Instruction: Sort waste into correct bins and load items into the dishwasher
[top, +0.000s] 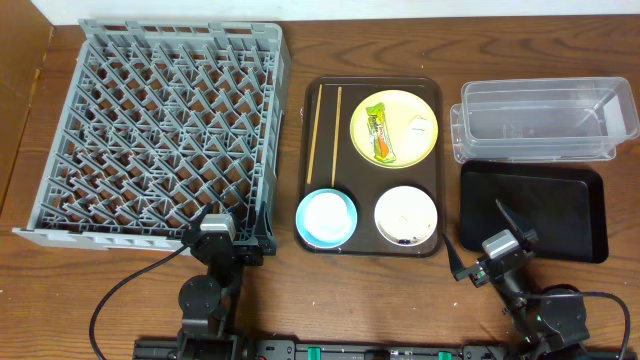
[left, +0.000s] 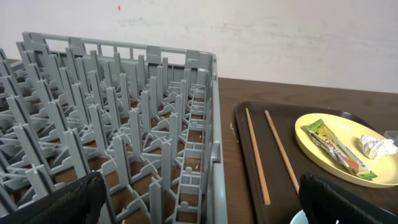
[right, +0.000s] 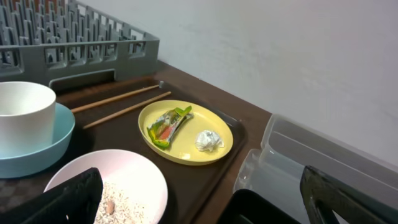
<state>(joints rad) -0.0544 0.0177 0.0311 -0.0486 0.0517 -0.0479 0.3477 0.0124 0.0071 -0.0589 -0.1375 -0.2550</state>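
Up close, the left gripper and right gripper both have their chunky black fingers spread wide with nothing between them. Everything else sits on a dark wood-grain surface. The grey plastic dish rack on the left is a big square grid of upright pegs. Beside it is a glossy brown serving tray with two thin wooden chopsticks lying side by side. Also on it is a round pale yellow plate holding a green-and-orange snack wrapper and a crumpled white tissue. The wrapper's print is too small to read, sorry. A small white cup stands in the light blue bowl, and the white bowl has rice-like scraps inside. On the right, a clear plastic tub sits just behind a shallow matte black tray.
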